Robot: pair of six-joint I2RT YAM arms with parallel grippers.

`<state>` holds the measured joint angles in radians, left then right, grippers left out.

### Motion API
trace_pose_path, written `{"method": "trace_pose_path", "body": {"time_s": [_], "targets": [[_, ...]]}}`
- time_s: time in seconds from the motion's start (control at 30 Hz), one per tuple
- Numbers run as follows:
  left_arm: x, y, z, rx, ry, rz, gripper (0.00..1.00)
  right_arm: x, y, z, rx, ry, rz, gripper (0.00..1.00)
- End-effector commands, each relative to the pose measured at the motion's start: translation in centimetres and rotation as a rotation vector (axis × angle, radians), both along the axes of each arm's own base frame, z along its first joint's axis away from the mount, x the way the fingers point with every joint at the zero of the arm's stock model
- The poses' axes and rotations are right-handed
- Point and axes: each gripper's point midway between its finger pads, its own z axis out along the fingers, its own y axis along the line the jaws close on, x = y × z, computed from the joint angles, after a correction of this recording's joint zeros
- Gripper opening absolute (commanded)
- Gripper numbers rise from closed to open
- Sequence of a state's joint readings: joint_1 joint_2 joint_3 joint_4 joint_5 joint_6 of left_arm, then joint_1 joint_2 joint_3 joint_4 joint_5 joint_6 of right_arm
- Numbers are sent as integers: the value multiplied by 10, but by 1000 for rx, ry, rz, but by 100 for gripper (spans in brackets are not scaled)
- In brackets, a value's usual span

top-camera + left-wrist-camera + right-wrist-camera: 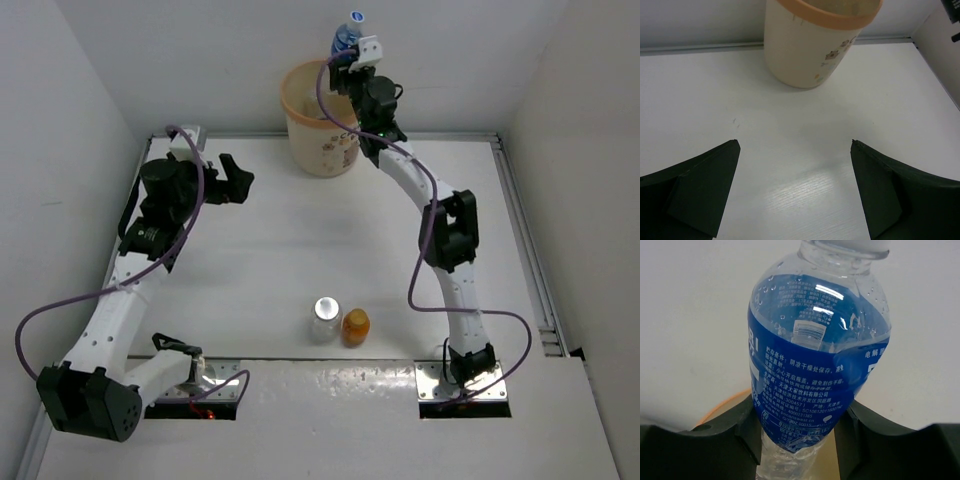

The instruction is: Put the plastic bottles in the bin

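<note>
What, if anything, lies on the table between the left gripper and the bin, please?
Nothing: in the left wrist view, only bare white table stretches from the open left gripper to the bin.

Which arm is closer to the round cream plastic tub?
Right. The right gripper hangs above the cream tub's far rim, holding a blue-labelled clear plastic bottle; the left gripper sits apart, leftward.

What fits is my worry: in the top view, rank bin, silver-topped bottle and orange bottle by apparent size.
1. Bin, by far.
2. Silver-topped bottle.
3. Orange bottle, only slightly smaller; seen from above, so that pair is unsure.
</note>
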<state>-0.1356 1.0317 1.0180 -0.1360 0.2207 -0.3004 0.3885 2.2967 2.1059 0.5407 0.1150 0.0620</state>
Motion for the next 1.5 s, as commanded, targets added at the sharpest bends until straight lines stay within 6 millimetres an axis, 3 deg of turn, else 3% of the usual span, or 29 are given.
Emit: {"method": "trace_pose_path", "body": {"time_s": [0.0, 0.03, 0.07, 0.13, 0.17, 0.2, 0.23, 0.3, 0.33, 0.4, 0.43, 0.47, 0.5, 0.53, 0.57, 0.6, 0.63, 0.67, 0.73, 0.77, 0.83, 0.9, 0.93, 1.03, 1.17, 1.47], "targets": [[2, -5, 13, -20, -40, -19, 100, -2, -28, 81, 73, -242, -67, 34], [5, -6, 9, -18, -30, -19, 100, 3, -27, 71, 61, -241, -69, 47], [3, -7, 8, -3, -23, -32, 100, 7, -24, 59, 37, -225, -61, 72], [2, -12, 0, 24, 18, -57, 100, 5, -25, 51, 28, -211, -54, 95], [3, -17, -7, 26, 41, -77, 100, 4, -26, 51, 26, -207, -54, 99], [3, -16, -7, 39, 35, -80, 100, 3, -31, 52, 22, -197, -58, 99], [1, -17, -9, 47, 41, -91, 100, -5, -36, 66, 41, -203, -50, 99], [-5, -28, -15, 54, 45, -159, 100, -9, -34, 69, 32, -184, -25, 99], [-9, -33, -11, 63, 26, -196, 100, -17, -35, 83, 35, -190, -18, 99], [-29, -58, -18, 61, 28, -379, 100, -40, -45, 118, 47, -214, -14, 99], [-38, -67, -14, 68, 3, -445, 100, -43, -48, 117, 52, -181, -6, 99], [-58, -84, -18, 85, -23, -579, 100, -58, -47, 127, 51, -168, 23, 99], [-69, -91, -18, 98, -46, -638, 100, -82, -54, 157, 86, -186, 45, 97], [-79, -97, -23, 108, -50, -684, 100, -85, -58, 143, 68, -91, 60, 95], [-87, -103, -31, 137, -68, -733, 100, -125, -67, 185, 105, -123, 108, 93], [-106, -114, -38, 143, -55, -820, 100, -126, -56, 139, 49, 48, 177, 88], [-117, -118, -43, 158, -59, -863, 100, -136, -64, 139, 36, 81, 190, 87], [-124, -122, -50, 197, -79, -915, 100, -162, -75, 153, 34, 88, 194, 87], [-150, -129, -68, 223, -59, -1013, 95, -183, -77, 91, -27, 332, 250, 81], [-154, -130, -75, 257, -75, -1041, 91, -202, -93, 82, -47, 398, 231, 80], [-171, -133, -86, 303, -82, -1089, 78, -242, -102, 48, -72, 526, 249, 77], [-187, -137, -105, 362, -80, -1166, 73, -274, -123, 7, -71, 659, 216, 73], [-193, -139, -107, 379, -93, -1196, 73, -288, -128, -15, -70, 748, 216, 73], [-208, -145, -129, 459, -144, -1289, 97, -324, -144, -56, -43, 881, 208, 73], [-215, -154, -145, 537, -191, -1358, 100, -347, -153, -80, 5, 921, 189, 75], [-208, -177, -185, 670, -154, -1407, 100, -341, -157, -77, 42, 948, 191, 75]]}}
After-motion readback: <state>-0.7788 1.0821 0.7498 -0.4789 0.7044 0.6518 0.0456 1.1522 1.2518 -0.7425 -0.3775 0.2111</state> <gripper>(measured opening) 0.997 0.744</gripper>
